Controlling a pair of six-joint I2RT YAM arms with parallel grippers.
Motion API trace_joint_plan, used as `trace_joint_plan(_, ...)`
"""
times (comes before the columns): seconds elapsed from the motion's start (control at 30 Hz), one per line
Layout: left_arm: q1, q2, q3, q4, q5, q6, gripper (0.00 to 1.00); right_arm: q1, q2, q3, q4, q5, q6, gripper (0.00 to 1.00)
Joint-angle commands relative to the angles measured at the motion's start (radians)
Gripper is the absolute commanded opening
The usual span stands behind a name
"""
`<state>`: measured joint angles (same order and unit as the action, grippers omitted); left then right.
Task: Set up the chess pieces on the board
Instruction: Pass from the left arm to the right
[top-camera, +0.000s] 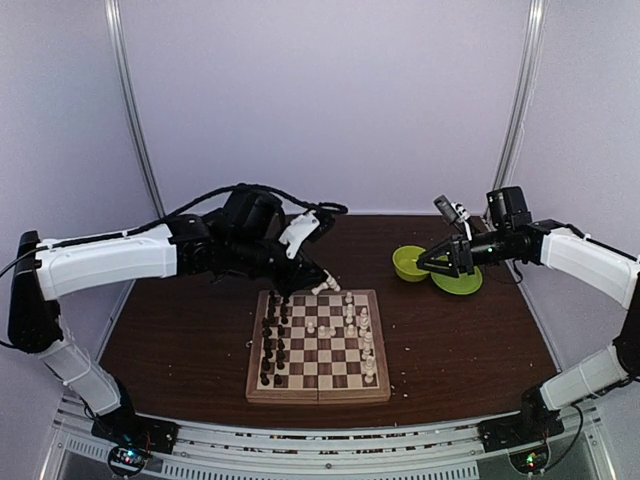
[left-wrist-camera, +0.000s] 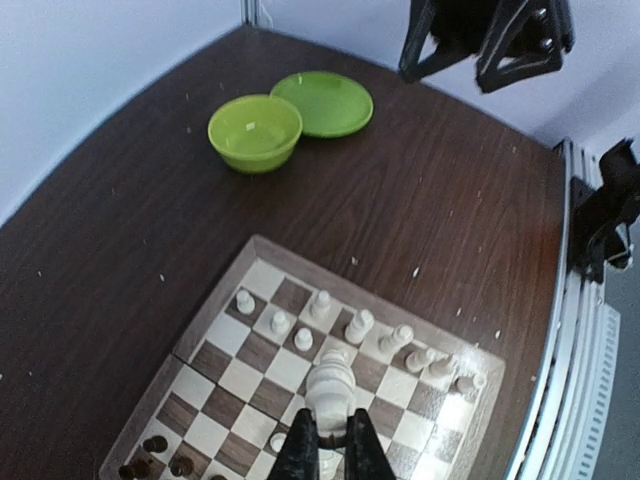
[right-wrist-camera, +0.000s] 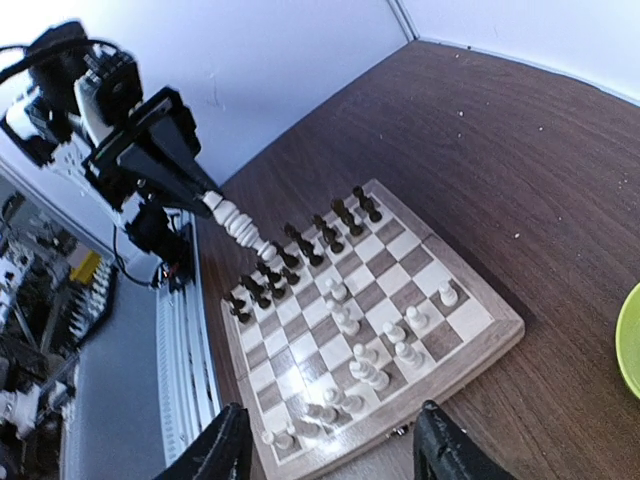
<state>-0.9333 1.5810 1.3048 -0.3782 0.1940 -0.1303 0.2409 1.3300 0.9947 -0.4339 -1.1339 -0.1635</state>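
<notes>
Left gripper (left-wrist-camera: 330, 440) clenched on one tall white piece (left-wrist-camera: 330, 385). It's cream, turned, with a ringed stem and a rounded head. The base end sits between my fingers and the head sticks out past the tips.

From the right wrist view the piece hangs tilted, pointing down toward the left side of the board (right-wrist-camera: 395, 265) just above the dark row. Can't tell whether its tip touches anything.

From the top view it's over the far edge of the board (top-camera: 318, 397), about mid-width.

Board: square, wood, dark-brown and cream checks, light border, fold seam running front to back. It lies flat mid-counter, near side.

Dark pieces (top-camera: 272, 340): brown-black, tiny, upright, packed in the two left columns.

White pieces (top-camera: 365, 340): mostly upright along the two right columns, spacing uneven. A few stand stray on the middle squares (top-camera: 318, 328).

Right gripper (right-wrist-camera: 335, 450) released, jaws part open, nothing between them. It hovers far right, above the green bowl (top-camera: 408, 263) and green plate (top-camera: 458, 280), well apart from the board.

Bowl and plate sit just beside each other on the dark wood counter (top-camera: 180, 330), with the bowl to the left of the plate.

Small white crumbs are scattered on the counter around the board.
</notes>
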Motion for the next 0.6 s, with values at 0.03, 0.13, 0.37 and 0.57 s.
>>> trace_joint_plan(0.03, -0.006, -0.111, -0.113, 0.411, 0.029, -0.084, 0.0, 0.034, 0.035, 0.033, 0.401, -0.063, 0.51, 0.56)
trace_joint_plan(0.13, -0.01, -0.143, -0.168, 0.574, 0.05, -0.12, 0.0, 0.07, 0.1, 0.056, 0.554, -0.088, 0.715, 0.56)
trace_joint_plan(0.37, -0.019, -0.142, -0.2, 0.729, 0.083, -0.153, 0.0, 0.148, 0.223, 0.031, 1.205, -0.115, 1.335, 0.51)
trace_joint_plan(0.57, -0.021, -0.133, -0.226, 0.815, 0.077, -0.176, 0.0, 0.216, 0.294, 0.046, 1.435, -0.112, 1.566, 0.47)
